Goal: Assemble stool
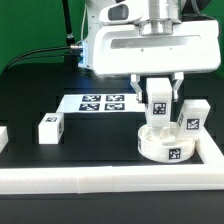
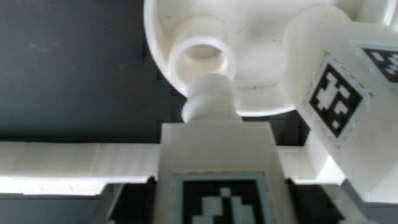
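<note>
The stool's round white seat (image 1: 166, 147) lies at the exterior view's right, near the front rail. My gripper (image 1: 157, 106) is shut on a white leg block (image 1: 157, 98) and holds it upright just above the seat. In the wrist view this held leg (image 2: 217, 150) points its rounded peg at a hole (image 2: 199, 55) in the seat (image 2: 249, 40); the gripper (image 2: 217, 205) clamps its tagged end. A second leg (image 1: 195, 116) leans at a tilt at the seat's right side and also shows in the wrist view (image 2: 347, 85). A third leg (image 1: 50, 127) lies loose at the left.
The marker board (image 1: 103, 102) lies flat behind the seat. A long white rail (image 1: 100, 178) runs along the front and another rail (image 1: 214, 150) borders the right side. A white piece (image 1: 3, 136) shows at the left edge. The table is black.
</note>
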Available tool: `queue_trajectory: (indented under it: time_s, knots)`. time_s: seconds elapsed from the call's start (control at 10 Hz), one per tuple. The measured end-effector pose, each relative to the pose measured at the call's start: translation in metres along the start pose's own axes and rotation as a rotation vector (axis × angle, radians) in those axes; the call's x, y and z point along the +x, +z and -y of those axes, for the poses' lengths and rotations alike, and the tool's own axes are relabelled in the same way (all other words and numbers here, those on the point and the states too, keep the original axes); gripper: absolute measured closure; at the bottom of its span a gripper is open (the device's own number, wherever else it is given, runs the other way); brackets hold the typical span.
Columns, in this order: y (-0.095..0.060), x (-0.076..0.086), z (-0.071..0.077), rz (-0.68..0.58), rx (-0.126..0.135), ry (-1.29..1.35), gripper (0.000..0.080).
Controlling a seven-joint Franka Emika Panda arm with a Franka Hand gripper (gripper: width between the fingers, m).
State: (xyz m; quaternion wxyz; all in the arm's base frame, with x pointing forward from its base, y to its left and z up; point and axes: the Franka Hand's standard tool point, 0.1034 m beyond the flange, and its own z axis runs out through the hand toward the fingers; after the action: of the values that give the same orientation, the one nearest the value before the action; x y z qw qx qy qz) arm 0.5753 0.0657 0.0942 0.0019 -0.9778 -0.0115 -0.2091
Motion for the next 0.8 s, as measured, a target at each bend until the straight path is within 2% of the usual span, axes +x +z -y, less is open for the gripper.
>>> queue_trajectory:
  time_s: [0.2, 0.5, 0.8]
  knots:
    - [0.0027, -0.0048, -0.0021, 0.005, -0.004, 0.001, 0.0465]
    - [0.0047, -0.0090, 0.0050, 0.011, 0.001, -0.010, 0.0465]
    - [0.0069, -0.0101, 0.0014, 0.005, -0.004, -0.009, 0.0465]
